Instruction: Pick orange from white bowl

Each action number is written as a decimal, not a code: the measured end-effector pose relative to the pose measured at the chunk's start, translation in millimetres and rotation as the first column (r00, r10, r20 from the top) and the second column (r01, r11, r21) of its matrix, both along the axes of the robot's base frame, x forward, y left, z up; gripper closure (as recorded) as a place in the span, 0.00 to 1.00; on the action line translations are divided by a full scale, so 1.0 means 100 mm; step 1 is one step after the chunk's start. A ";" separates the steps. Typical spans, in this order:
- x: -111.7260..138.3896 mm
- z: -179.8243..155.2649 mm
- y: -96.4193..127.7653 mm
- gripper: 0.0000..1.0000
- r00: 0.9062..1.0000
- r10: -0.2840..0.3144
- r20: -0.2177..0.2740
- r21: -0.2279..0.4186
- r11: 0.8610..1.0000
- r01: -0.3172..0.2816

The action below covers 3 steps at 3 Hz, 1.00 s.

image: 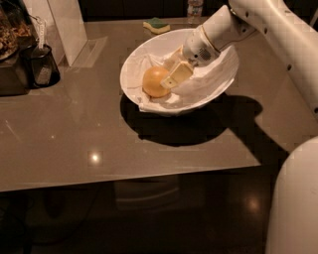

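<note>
The orange [155,82] lies in the left half of the white bowl [134,59], on its white cloth lining [208,79]. The bowl stands at the back middle of the grey table [99,134]. My gripper [168,70] reaches down into the bowl from the upper right on the white arm [268,25]. It is open, right against the orange's right side. The near cream finger [177,75] touches or almost touches the fruit. The far finger shows behind the near one.
A yellow-and-green sponge [156,25] and a bottle [195,7] sit behind the bowl. A white upright card [67,27], a dark cup [42,64] and a snack tray [10,54] stand at the left. The robot's body [298,198] fills the lower right.
</note>
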<state>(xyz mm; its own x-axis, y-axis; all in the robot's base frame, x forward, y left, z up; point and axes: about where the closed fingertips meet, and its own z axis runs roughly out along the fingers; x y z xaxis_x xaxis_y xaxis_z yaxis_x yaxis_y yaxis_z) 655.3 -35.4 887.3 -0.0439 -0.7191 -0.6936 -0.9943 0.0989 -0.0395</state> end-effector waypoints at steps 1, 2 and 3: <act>0.01 0.00 0.02 0.53 1.000 0.004 -0.008 0.004 1.000 -0.004; 0.03 -0.01 0.05 0.34 1.000 0.009 -0.018 0.010 1.000 -0.009; 0.07 -0.12 0.13 0.00 0.998 0.036 -0.056 0.033 0.999 -0.034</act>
